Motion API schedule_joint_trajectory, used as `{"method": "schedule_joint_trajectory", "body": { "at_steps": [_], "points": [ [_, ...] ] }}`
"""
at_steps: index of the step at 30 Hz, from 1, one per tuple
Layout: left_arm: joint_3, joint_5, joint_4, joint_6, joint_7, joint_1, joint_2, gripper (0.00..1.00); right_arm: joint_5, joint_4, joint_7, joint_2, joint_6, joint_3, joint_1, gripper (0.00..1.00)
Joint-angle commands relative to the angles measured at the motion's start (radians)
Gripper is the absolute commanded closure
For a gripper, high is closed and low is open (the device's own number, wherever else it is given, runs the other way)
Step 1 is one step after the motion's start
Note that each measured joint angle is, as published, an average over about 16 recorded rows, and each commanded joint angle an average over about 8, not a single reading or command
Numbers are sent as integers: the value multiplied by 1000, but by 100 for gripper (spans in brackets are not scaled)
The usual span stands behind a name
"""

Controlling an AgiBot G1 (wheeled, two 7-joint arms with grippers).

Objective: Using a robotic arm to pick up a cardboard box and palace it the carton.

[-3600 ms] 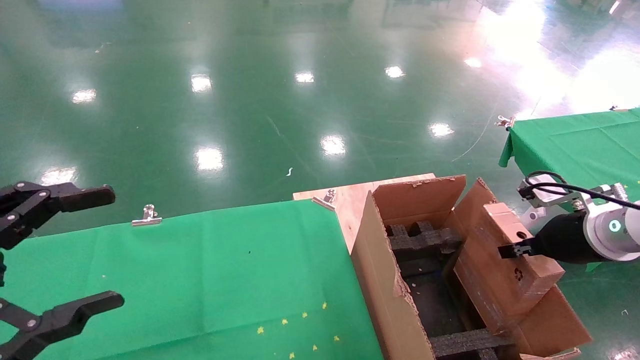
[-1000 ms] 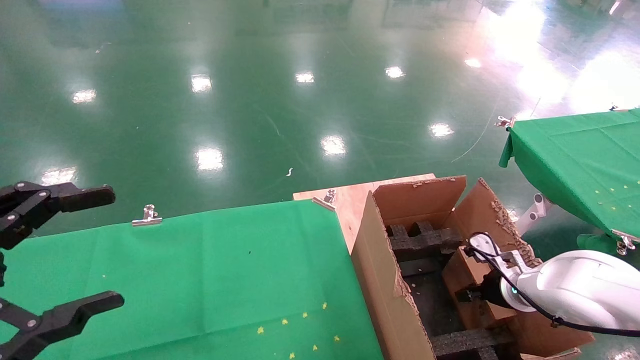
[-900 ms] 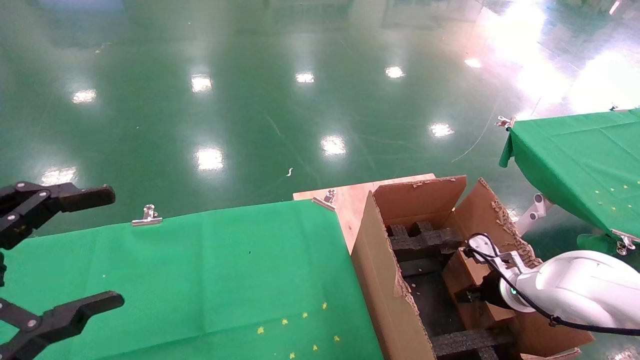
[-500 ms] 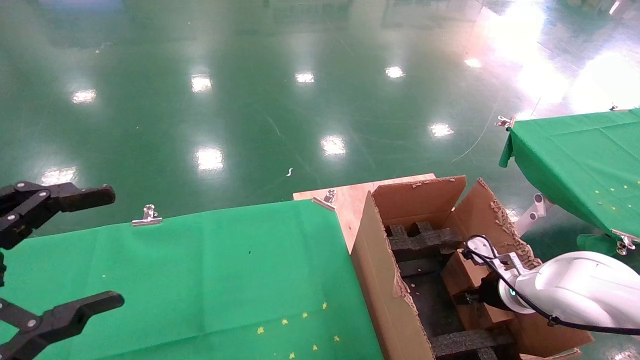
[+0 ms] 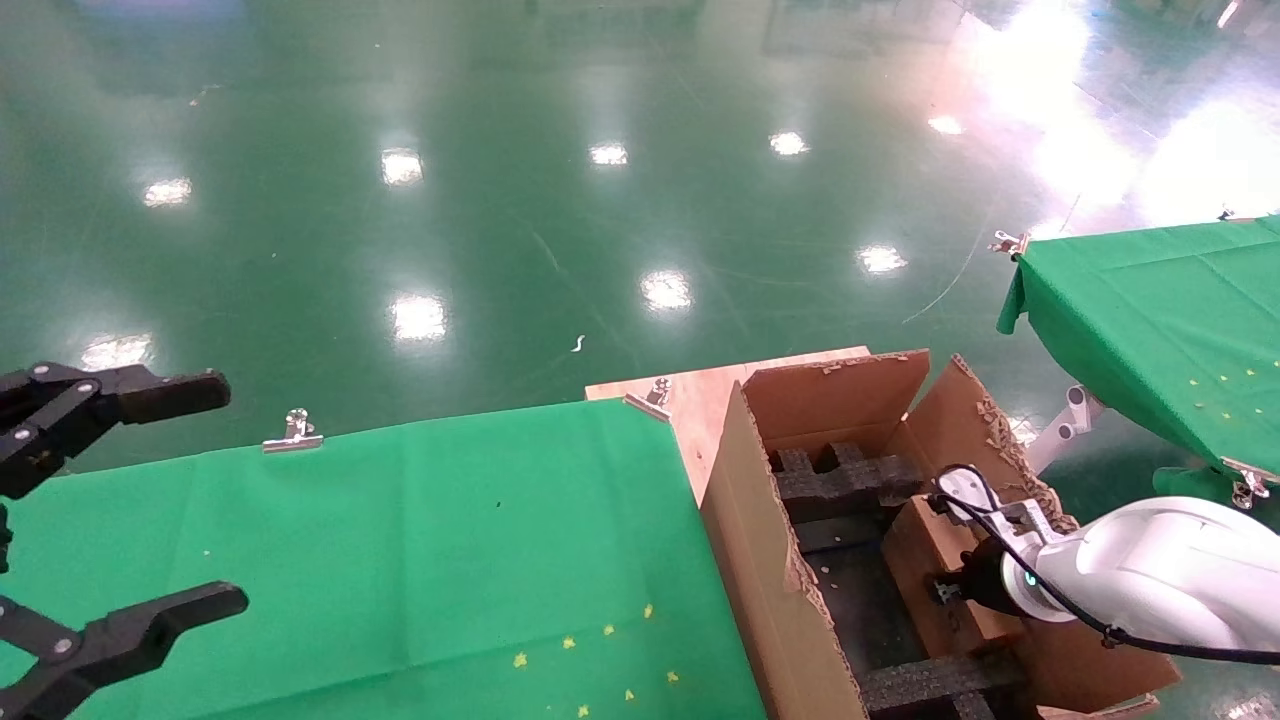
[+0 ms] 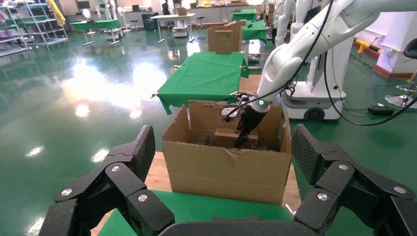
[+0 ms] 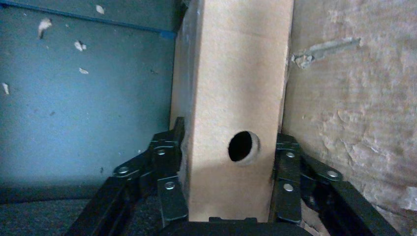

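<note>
The small brown cardboard box (image 5: 925, 560) sits down inside the large brown corrugated carton (image 5: 775, 600), against its right wall, and the head view shows only part of its top and one side. The right gripper (image 5: 945, 590) is mostly hidden there behind the white robotic arm (image 5: 1150, 585) with its looped black cable. The right wrist view fills that gap: the black fingers (image 7: 169, 169) stand on both sides of the box (image 7: 236, 98), opening to release it, with the box's small round hole (image 7: 243, 146) between them. Beside the box that view also shows the carton's rough, fibrous inner wall (image 7: 354, 98) and a dark floor strewn with pale scraps. Black foam inserts (image 5: 845, 480) cross the carton's far end, and its flap edges are torn and ragged. From the left wrist view the carton (image 6: 226, 164) stands close ahead with the arm (image 6: 295, 54) reaching down into it. The left gripper (image 5: 120, 520), bare black fingers spread wide apart, hangs at the left over the green cloth-covered table (image 5: 400, 540); its base is cut off by the edge.
</note>
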Motion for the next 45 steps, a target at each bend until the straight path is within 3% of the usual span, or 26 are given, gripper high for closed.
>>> {"method": "schedule_joint_trajectory", "body": {
  "at_steps": [1, 16, 27, 31, 38, 45],
  "points": [
    [0, 0, 0, 0, 0, 0, 0, 0, -3, 3, 2, 2, -2, 1, 4, 0],
    [0, 0, 0, 0, 0, 0, 0, 0, -19, 53, 11, 36, -1, 21, 45, 0],
    [0, 0, 0, 0, 0, 0, 0, 0, -15, 227, -57, 120, 27, 100, 226, 0],
    [0, 0, 0, 0, 0, 0, 0, 0, 66, 271, -150, 135, 44, 125, 311, 0],
    [0, 0, 0, 0, 0, 0, 0, 0, 303, 285, -375, 142, 28, 156, 443, 0],
    [0, 0, 0, 0, 0, 0, 0, 0, 385, 289, -423, 147, 11, 172, 485, 0]
  ]
}}
